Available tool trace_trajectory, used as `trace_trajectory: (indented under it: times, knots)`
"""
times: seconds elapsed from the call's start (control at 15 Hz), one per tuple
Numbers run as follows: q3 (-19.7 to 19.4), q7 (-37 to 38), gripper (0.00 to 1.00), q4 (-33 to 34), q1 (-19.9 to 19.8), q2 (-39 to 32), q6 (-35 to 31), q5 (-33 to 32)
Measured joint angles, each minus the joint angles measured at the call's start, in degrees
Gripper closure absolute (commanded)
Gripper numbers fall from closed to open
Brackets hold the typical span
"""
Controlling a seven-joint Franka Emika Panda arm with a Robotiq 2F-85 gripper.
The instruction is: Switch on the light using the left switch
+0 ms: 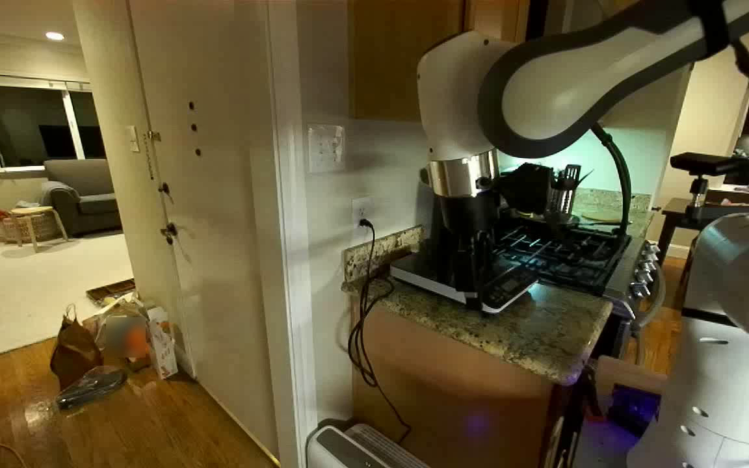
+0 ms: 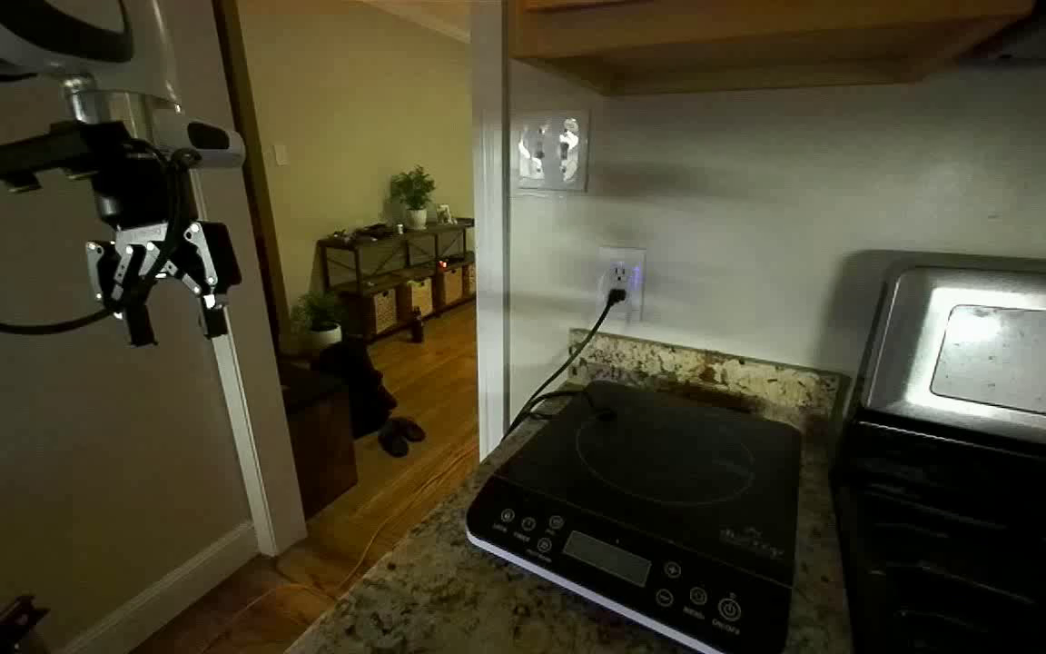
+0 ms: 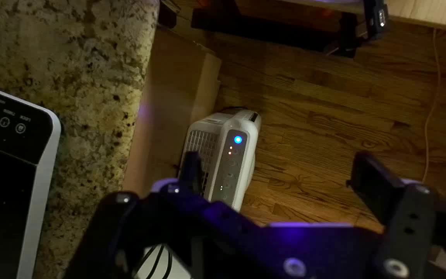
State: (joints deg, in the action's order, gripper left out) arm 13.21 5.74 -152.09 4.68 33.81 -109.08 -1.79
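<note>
The left switch (image 2: pixel 537 148), small and white, occupies the 9 o'clock half of a white rectangular wall plate (image 2: pixel 552 179), fixed just beside the door frame (image 2: pixel 491 236), on its 3 o'clock side. Glare breaks up the outline; whether the switch stands up or down cannot be told. Plate and outlet (image 2: pixel 621 272), the latter at the plate's 5 o'clock with a dark plug (image 2: pixel 616 296) seated in it, appear in both exterior views. In an exterior view the pincer (image 2: pixel 176 325) hangs at 8 o'clock from the plate, apart from it, jaws set wide and pointing to 6 o'clock; the wrist view confirms the spread. A grey sofa (image 1: pixel 85 188) at 9 o'clock and stove knobs (image 1: pixel 639 288) at 3 o'clock are recorded in an exterior view only; likewise a potted plant (image 2: pixel 412 189) near 11 o'clock. The wrist view alone shows a blue light (image 3: pixel 238 139) on a white appliance (image 3: pixel 227 166). Legible on the cooktop (image 2: pixel 659 463), which rests on the tabletop (image 2: pixel 414 599): LOCK, TIMER, MENU and ON/OFF, with plus and minus signs; LOCK and TIMER recur upside down in the wrist view. The logo (image 2: pixel 753 540) at the cooktop's 3 o'clock edge cannot be read.
</note>
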Motion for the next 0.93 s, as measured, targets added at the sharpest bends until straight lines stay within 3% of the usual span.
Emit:
trace_trajectory:
  times: [0.6, 0.93]
  knots:
    - [-0.29, 0.0, 0.0, 0.05, 0.03, 0.0, -0.12, 0.0]
    - [-3.48, 0.0, 0.0, 2.78, -1.11, -1.4, -3.31, -0.16]
